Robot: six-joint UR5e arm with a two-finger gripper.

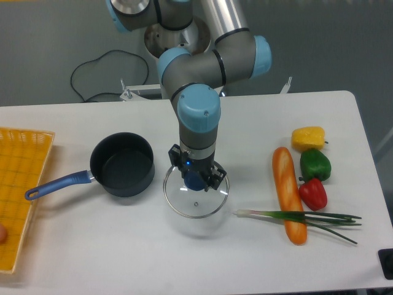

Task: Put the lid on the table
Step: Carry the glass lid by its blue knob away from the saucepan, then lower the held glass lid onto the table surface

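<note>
The round glass lid (195, 198) with a thin metal rim hangs a little above the white table (123, 252), just right of the dark blue saucepan (122, 164). My gripper (196, 179) points straight down and is shut on the lid's blue knob. A faint shadow of the lid lies on the tabletop below it. The open saucepan stands uncovered, its blue handle pointing left.
A yellow basket stands at the left edge. To the right are a baguette (288, 193), spring onions (301, 217), and yellow (308, 137), green (315, 165) and red (313, 193) peppers. A black cable (92, 74) runs behind the table.
</note>
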